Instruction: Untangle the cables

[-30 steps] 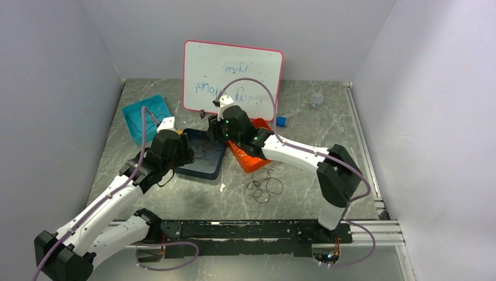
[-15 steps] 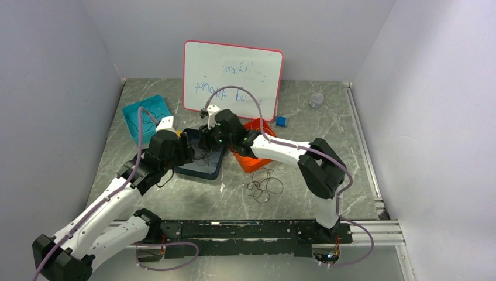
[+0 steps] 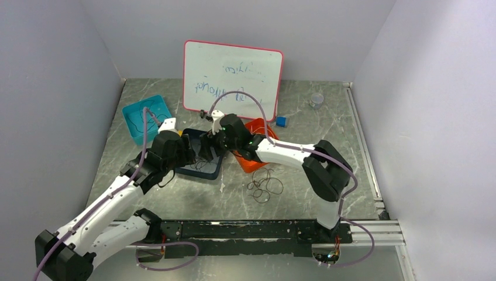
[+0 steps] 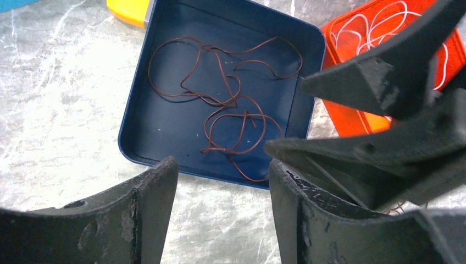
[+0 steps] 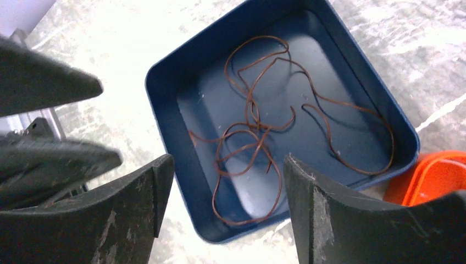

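Note:
A reddish-brown cable [image 4: 225, 104] [image 5: 258, 132] lies loosely looped in the dark blue tray [image 3: 202, 167] [image 4: 143, 126] [image 5: 165, 104]. White cables [image 4: 365, 25] sit in the orange tray [image 3: 252, 159] [image 4: 351, 113]. A dark tangle of cables [image 3: 265, 184] lies on the table in front of the orange tray. My left gripper [image 3: 190, 153] [image 4: 222, 170] hangs open over the blue tray's near edge, holding nothing. My right gripper [image 3: 208, 147] [image 5: 228, 165] is open and empty just above the same tray, close beside the left one.
A teal tray [image 3: 133, 111] holding a thin black cable stands at the back left. A whiteboard [image 3: 231, 76] leans against the rear wall. A small blue cube [image 3: 282, 121] and a grey cup [image 3: 316, 100] sit at the back right. A yellow object [image 4: 129, 8] lies to the left of the blue tray.
My right gripper has moved down and slightly toward the front over the dark blue tray, and its jaws stand wider. The left arm has hardly moved.

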